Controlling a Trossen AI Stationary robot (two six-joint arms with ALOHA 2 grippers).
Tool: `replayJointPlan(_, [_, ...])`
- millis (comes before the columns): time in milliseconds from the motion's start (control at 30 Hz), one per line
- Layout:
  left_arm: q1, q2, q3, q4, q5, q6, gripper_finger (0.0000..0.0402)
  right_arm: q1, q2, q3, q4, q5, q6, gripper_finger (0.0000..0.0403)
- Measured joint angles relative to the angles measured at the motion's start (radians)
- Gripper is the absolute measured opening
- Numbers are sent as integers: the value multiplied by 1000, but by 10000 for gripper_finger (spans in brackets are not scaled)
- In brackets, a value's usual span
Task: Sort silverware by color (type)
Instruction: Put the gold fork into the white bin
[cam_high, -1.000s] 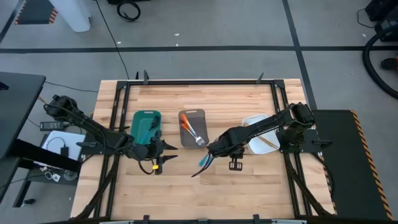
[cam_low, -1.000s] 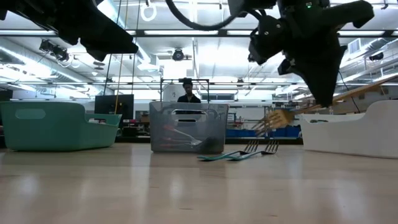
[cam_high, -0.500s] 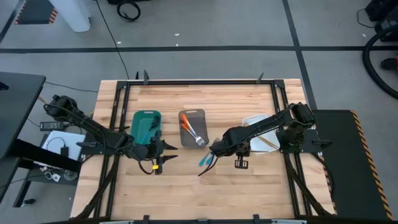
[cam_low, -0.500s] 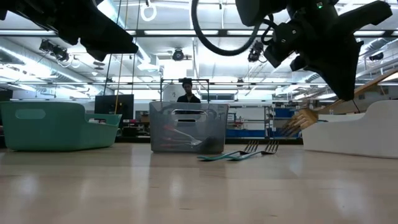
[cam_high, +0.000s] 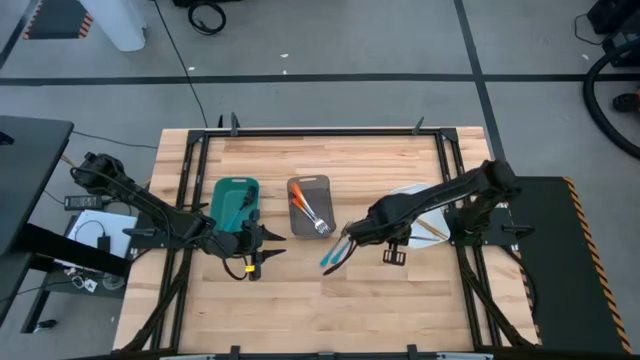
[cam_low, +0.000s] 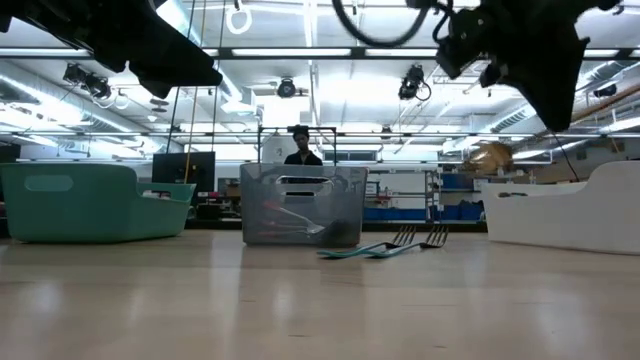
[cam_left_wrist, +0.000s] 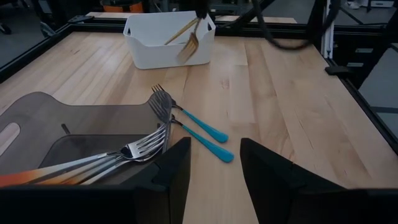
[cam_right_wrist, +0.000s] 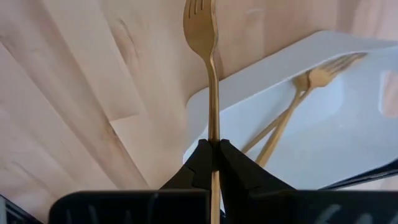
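A gold fork (cam_right_wrist: 211, 68) hangs from my shut right gripper (cam_right_wrist: 213, 144) above the near-left edge of the white tray (cam_right_wrist: 323, 143); two gold forks (cam_right_wrist: 292, 106) lie in that tray. Two blue-handled forks (cam_left_wrist: 200, 128) lie side by side on the wood, between the grey tray (cam_high: 308, 206) and my right gripper (cam_high: 358, 232). Forks with orange handles (cam_left_wrist: 93, 165) lie in the grey tray. My left gripper (cam_left_wrist: 214, 174) hovers open in front of the teal tray (cam_high: 235, 200), with nothing between its fingers. My right gripper pinches the gold fork's handle (cam_right_wrist: 213, 134) between its two fingertips, coming steeply from above. The fork runs on ahead of the fingers, its tines (cam_right_wrist: 199, 18) lowest. It hangs tilted and clear of the table and the tray (cam_left_wrist: 189, 43).
The teal tray (cam_low: 90, 200), grey tray (cam_low: 303, 205) and white tray (cam_low: 570, 205) stand in a row across the table's middle. Bare wood lies along the near edge (cam_high: 320, 310). A person (cam_low: 302, 148) stands far behind the table.
My right gripper has risen and gone toward the table's right edge, to the white tray, staying shut on the gold fork. The fork has gone with it, higher above the table, its tines now at the tray's rim height.
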Motion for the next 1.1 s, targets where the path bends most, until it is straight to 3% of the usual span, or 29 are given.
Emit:
replayJointPlan(567, [0, 0, 0, 0, 0, -2, 149, -8, -137, -14, -52, 132, 169, 16])
replayJointPlan(1100, [0, 0, 0, 0, 0, -3, 149, -19, -229, -188, -52, 119, 240, 16])
